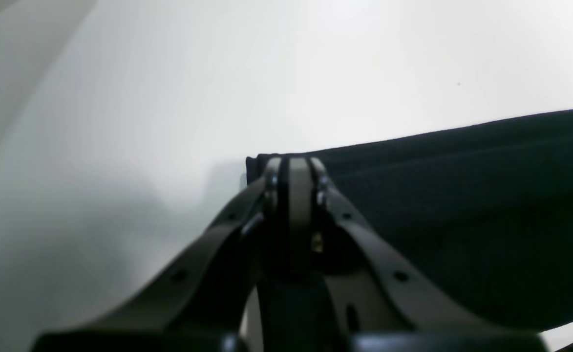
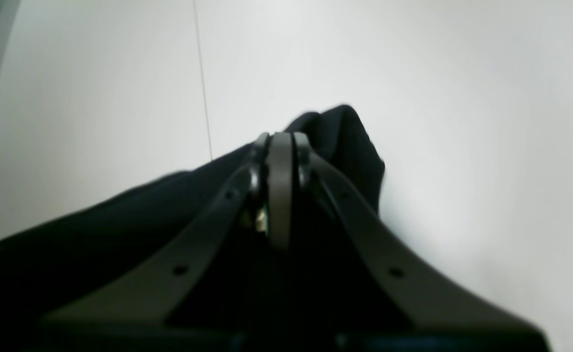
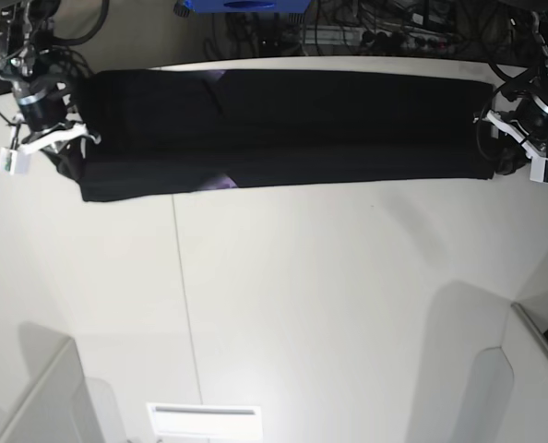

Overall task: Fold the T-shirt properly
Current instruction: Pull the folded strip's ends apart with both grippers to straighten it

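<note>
A: Status of the fold?

B: Partway, by my reading. The T-shirt [image 3: 283, 125] lies as one long black band across the far part of the tabletop [image 3: 283, 305], its sides apparently already turned inward lengthwise. The crosswise folds that would bring it down to a compact rectangle are not yet made.

A: Hands?

B: The left hand [image 1: 293, 164] sits at one end corner of the T-shirt, its fingers pressed together with the cloth edge between them. The right hand [image 2: 281, 139] is at the opposite end, also pinched on cloth; a small bunch of fabric humps up just beyond its tips. In the base view each hand is at its own end of the band, well apart from the other.

A: Cloth condition?

B: Plain black and fairly flat, with a long crease running along the middle of the band. A sliver of purple print peeks out at the near edge, toward the right hand's end, and a fainter one shows near the far edge. The near edge is straight enough. The wrist views are soft, so I cannot say how many layers each hand holds.

A: Remaining?

B: Likely bringing one end over the other, then tidying.
</note>
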### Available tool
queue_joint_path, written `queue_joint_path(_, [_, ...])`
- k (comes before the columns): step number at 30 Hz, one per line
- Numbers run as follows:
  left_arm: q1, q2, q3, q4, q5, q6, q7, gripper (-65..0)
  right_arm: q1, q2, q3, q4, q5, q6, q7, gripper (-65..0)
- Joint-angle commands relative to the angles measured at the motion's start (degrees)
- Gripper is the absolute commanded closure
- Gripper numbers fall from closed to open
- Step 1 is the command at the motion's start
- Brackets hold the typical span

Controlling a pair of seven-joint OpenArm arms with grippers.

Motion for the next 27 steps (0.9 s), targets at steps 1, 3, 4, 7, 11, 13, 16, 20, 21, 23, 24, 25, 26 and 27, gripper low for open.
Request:
queue_joint_path(1, [0.09,-0.88,-0.6,1.04,-0.52,-0.12,-1.27,0.0,-0.35,0.38,0.47,1.4,0.39,0.33,1.73,0.0])
queue_joint_path(3, [0.88,-0.88,-0.6,1.04,-0.52,-0.12,-1.27,0.0,-1.05,-0.24,0.91,1.66,0.39,0.42,1.82,0.0])
queue_joint_path(4, [1.23,-0.88,-0.6,1.22,-0.52,-0.12,-1.27,0.0,-1.49,-0.24,1.53,1.75,0.39,0.95,1.82,0.0])
queue_joint_path(7, [1.41,-0.88,-0.6,1.66,-0.52,-0.12,-1.27,0.0,-2.55,-1.11,3.11,1.75,1.18,3.67,1.64,0.0])
queue_joint_path(11, [2.81,-0.88,-0.51,1.92,-0.52,-0.12,-1.27,0.0,-5.36,-1.82,6.54,2.1,5.75,4.9,1.56,0.0])
queue_joint_path(13, [2.9,-0.88,-0.42,1.92,-0.52,-0.12,-1.27,0.0,-6.41,-1.82,6.72,2.19,6.1,5.17,1.56,0.0])
queue_joint_path(16, [4.22,-0.88,-0.51,1.92,-0.52,-0.12,-1.36,0.0,-7.64,-1.82,6.36,2.19,6.1,5.17,1.56,0.0])
queue_joint_path(20, [5.89,-0.88,-0.51,1.92,-0.52,-0.12,-1.36,0.0,-8.96,-3.22,6.72,2.1,6.02,5.17,1.56,0.0])
queue_joint_path(21, [6.33,-0.88,-0.51,1.92,-0.52,-0.12,-1.53,0.0,-9.4,-3.31,6.72,2.1,6.02,5.25,1.56,0.0])
queue_joint_path(23, [6.77,-0.88,-0.51,1.92,-0.52,-0.12,-1.53,0.0,-9.93,-3.4,6.36,1.84,6.02,5.25,1.56,0.0])
queue_joint_path(24, [6.77,-0.88,-0.51,1.83,-0.34,-0.12,-1.53,0.0,-10.02,-3.4,6.36,1.75,6.02,5.25,1.56,0.0])
queue_joint_path(25, [6.77,-0.88,-0.51,1.83,-0.25,-0.12,-1.53,0.0,-10.02,-3.58,6.28,1.66,6.02,5.25,1.47,0.0])
queue_joint_path(26, [6.77,-0.88,-0.51,1.66,-0.08,-0.12,-1.53,0.0,-10.11,-4.1,6.19,1.4,6.02,5.25,0.76,0.0])
queue_joint_path(27, [6.77,-0.88,-0.51,1.66,-0.08,-0.12,-1.53,0.0,-10.11,-4.72,6.1,1.22,5.93,5.25,-0.03,0.0])
